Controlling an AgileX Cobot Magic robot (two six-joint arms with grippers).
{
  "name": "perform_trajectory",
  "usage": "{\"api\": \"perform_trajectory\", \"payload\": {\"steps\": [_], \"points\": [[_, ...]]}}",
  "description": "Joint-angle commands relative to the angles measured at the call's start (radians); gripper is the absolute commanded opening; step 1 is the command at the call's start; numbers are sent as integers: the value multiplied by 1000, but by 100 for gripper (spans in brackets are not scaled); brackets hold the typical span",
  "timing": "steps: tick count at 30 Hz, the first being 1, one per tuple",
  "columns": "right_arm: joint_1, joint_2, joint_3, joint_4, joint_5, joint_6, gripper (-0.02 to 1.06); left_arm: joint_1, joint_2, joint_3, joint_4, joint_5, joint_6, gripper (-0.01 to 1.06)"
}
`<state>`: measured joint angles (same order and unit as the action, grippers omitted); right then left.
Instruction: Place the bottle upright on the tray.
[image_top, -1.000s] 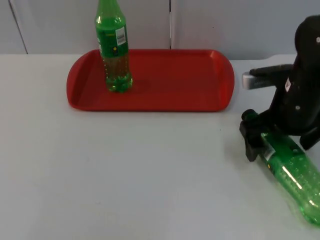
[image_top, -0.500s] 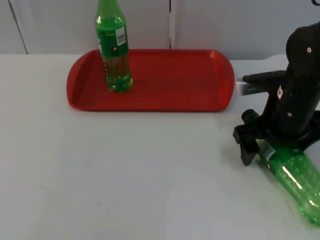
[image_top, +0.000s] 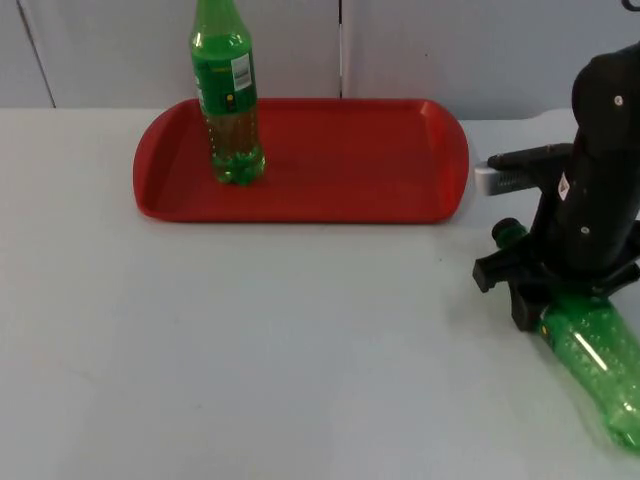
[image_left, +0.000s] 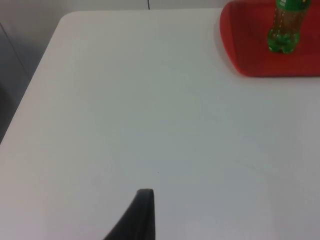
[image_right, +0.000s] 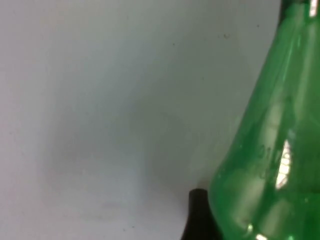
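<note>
Right tool closed on the lying bottle

On the surface (image_top: 300, 340), the tray (image_top: 350, 160) held one upright bottle (image_top: 228, 95); the right tool (image_top: 535, 290) had shifted and now gripped the lying bottle (image_top: 600, 355)'s neck. Left tool (image_left: 137, 217) waited, state untellable.

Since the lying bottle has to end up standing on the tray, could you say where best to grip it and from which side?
Probably at the neck end, from above: the lying bottle rests flat on the table, cap toward the tray. The right gripper already sits there.

The upright bottle's label (image_top: 240, 74) carries no readable text.
</note>
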<state>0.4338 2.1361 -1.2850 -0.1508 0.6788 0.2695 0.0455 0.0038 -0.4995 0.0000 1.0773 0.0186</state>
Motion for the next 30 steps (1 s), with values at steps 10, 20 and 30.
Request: {"api": "perform_trajectory", "payload": {"steps": [10,20,30], "points": [[5,-174,-10,-9,-46,-53,0,3,-4,5,-6,0,3,105],[5,-403,-10,-5,-324,-132,0,3,-4,5,-6,0,3,105],[5,-449,11,-9,-783,-132,0,3,-4,5,-6,0,3,105]]}}
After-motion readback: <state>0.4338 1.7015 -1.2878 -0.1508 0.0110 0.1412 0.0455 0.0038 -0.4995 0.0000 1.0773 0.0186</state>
